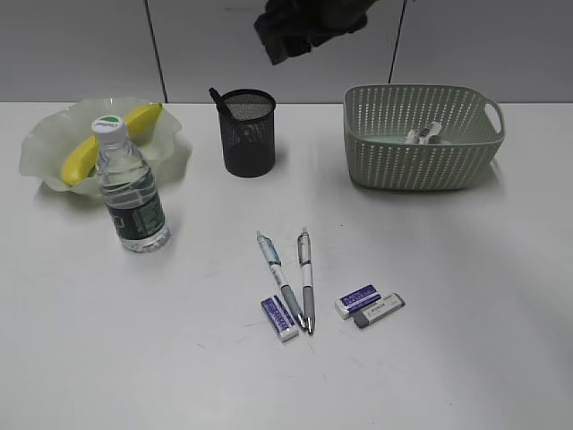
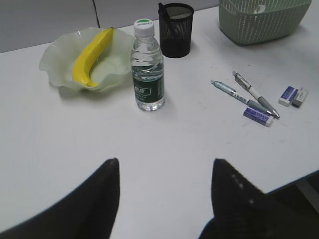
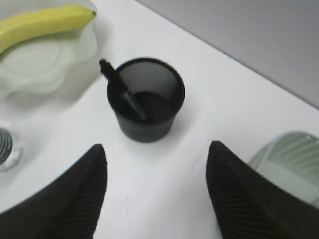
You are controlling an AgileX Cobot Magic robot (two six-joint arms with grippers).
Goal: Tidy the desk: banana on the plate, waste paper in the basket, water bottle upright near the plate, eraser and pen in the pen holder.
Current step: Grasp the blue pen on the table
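The right gripper point(image 3: 157, 191) hangs above the pen holder point(image 3: 145, 99), its two dark fingers point(image 3: 75, 199) spread wide with nothing between them. A black pen point(image 3: 122, 92) leans inside the holder, its top poking over the rim on the side facing the plate. In the exterior view this gripper point(image 1: 309, 31) is a dark blur just above the holder point(image 1: 248, 132).

The left gripper point(image 2: 164, 199) hovers over bare desk point(image 2: 50, 149), well in front of the holder, with its fingers also spread and empty.

Left of the holder sits the plate point(image 1: 45, 148) with the banana point(image 1: 107, 143) lying in it. The bottle point(image 1: 130, 188) stands upright just in front of the plate, touching or nearly touching its rim.

Right of the holder stands the basket point(image 1: 421, 139), with a crumpled bit of paper point(image 1: 423, 133) inside.

In front of the holder, on the open desk, lie two pens point(image 1: 293, 279) side by side. One eraser point(image 1: 279, 318) lies at their near left end, and two more erasers point(image 1: 369, 305) lie just to their right.
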